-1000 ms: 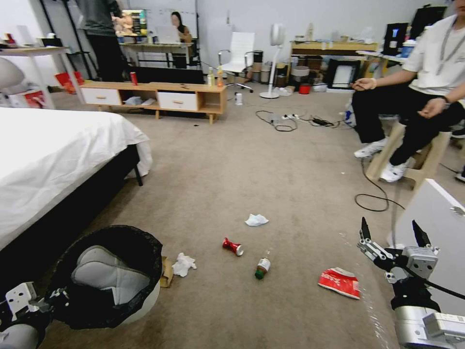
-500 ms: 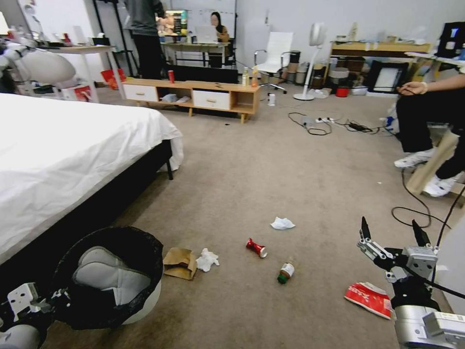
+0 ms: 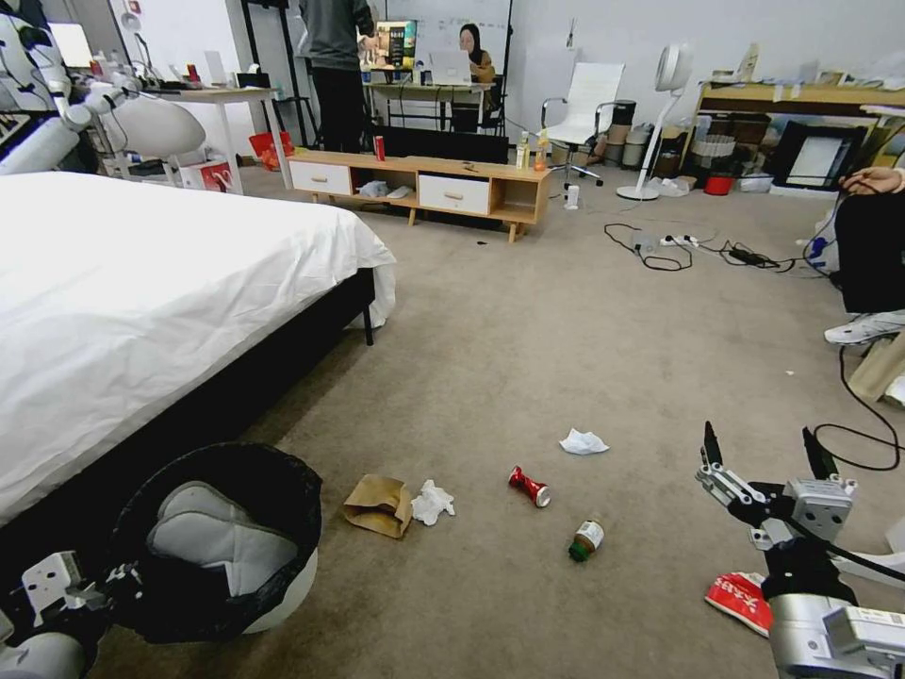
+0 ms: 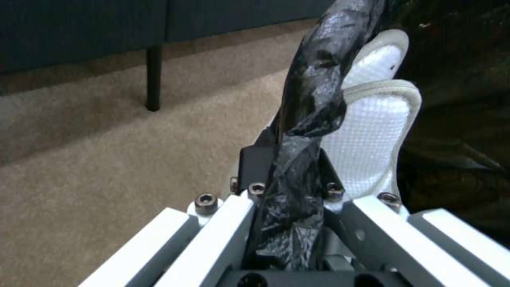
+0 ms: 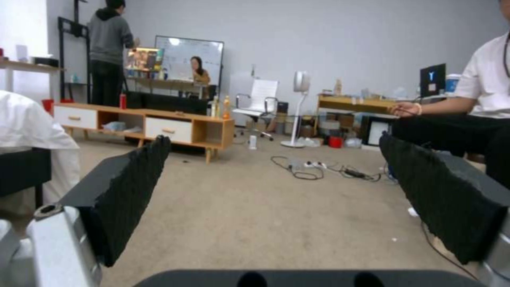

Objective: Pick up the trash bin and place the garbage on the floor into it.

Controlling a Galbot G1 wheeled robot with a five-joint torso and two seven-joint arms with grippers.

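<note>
The left gripper (image 4: 289, 223) was clamped on the rim of the small round white trash bin lined with crinkly black plastic (image 3: 273, 604), holding it low beside the white-sheeted bed (image 3: 141, 283). The right gripper (image 3: 764, 453) hung over the beige carpet floor (image 3: 528, 321) with its fingers spread wide, nothing between them. Ahead lay a brown paper bag (image 3: 379, 505), a crumpled white tissue (image 3: 432, 503), a crushed red can (image 3: 529, 487), a small green-capped bottle (image 3: 585, 540), another tissue (image 3: 583, 441), and a flattened red-and-white packet (image 3: 740, 599) just beside the right arm. Black cables (image 3: 853, 443) trailed nearby.

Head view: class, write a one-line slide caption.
Left gripper holds the trash bin by its rim; right gripper open above littered floor.
</note>
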